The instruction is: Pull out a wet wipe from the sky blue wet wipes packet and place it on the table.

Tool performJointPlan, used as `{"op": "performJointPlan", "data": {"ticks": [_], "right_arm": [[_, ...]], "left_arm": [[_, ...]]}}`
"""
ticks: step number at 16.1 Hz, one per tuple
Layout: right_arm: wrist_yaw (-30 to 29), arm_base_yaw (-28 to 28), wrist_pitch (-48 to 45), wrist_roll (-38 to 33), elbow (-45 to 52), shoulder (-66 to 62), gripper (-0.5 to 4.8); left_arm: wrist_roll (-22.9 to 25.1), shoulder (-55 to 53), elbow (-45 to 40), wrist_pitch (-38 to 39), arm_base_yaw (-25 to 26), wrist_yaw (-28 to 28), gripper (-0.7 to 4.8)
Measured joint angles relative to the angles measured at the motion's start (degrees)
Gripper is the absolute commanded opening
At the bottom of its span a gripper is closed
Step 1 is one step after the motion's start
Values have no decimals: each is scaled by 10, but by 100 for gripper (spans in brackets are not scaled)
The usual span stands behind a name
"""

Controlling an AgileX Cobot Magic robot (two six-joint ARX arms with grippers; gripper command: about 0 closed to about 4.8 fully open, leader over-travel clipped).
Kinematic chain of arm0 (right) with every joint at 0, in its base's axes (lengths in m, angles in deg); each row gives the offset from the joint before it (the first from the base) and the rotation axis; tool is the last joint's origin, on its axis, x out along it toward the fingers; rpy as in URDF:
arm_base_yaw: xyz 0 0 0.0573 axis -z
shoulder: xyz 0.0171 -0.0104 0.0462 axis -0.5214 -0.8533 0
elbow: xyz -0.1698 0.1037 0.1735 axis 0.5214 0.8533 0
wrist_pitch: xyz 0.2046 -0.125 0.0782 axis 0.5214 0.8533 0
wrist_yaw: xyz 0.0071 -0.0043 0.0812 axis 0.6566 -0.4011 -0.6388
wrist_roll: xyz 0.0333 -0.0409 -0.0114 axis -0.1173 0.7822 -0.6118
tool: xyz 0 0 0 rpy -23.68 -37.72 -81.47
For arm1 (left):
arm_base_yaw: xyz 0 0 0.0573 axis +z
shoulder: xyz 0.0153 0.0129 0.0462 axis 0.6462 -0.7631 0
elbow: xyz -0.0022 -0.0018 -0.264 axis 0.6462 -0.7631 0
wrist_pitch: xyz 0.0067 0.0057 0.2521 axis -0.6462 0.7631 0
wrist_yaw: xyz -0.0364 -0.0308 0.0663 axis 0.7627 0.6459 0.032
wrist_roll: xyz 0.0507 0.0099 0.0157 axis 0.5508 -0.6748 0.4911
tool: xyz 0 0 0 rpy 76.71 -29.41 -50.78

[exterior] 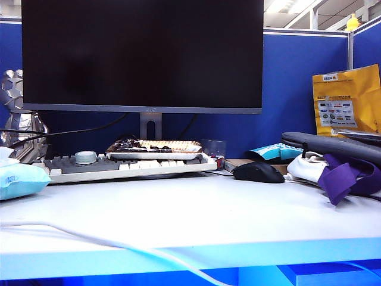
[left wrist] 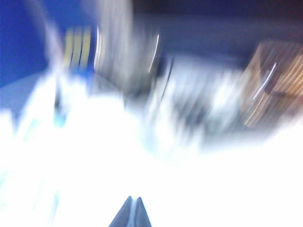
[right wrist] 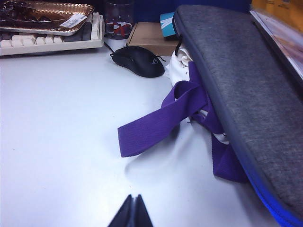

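One keyboard (exterior: pixel 128 167), one mouse (exterior: pixel 258 172), one monitor (exterior: pixel 141 55)

Left gripper (left wrist: pixel 131 211): its two dark fingertips met in a closed point at the edge of its wrist view, nothing between them.
Left wrist view: badly smeared, so the gripper's place over the desk could not be told.
Right gripper (right wrist: pixel 132 210): fingertips pressed together, empty, poised above the table (right wrist: pixel 61 142) without touching it.
Exterior view: neither arm nor gripper showed in it.
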Motion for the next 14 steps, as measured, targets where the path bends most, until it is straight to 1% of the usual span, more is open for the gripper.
{"op": "performJointPlan", "data": {"ticks": [1,2,3,5,6,7,8,10,12,14], "right_arm": [[0,0,0,0,0,0,-1],[0,0,0,0,0,0,-1],[0,0,0,0,0,0,-1],[0,0,0,0,0,0,-1],[0,0,0,0,0,0,-1],[0,0,0,0,0,0,-1],[0,0,0,0,0,0,-1],[0,0,0,0,0,0,-1],[0,0,0,0,0,0,-1],[0,0,0,0,0,0,-1]], "left_arm": [[0,-32,19,52,0,-3,-5],[0,-65,53,81,0,-14,-5],[1,-71,70,81,0,-30,-5],[2,-99,138,73,0,-82,-5],[9,-113,155,73,1,-93,-5],[24,-135,174,76,5,-96,-4],[44,-164,197,102,8,-97,-4],[66,-195,207,131,8,-98,-1],[71,-212,207,175,7,-95,5],[75,-216,207,219,7,-76,5]]}}
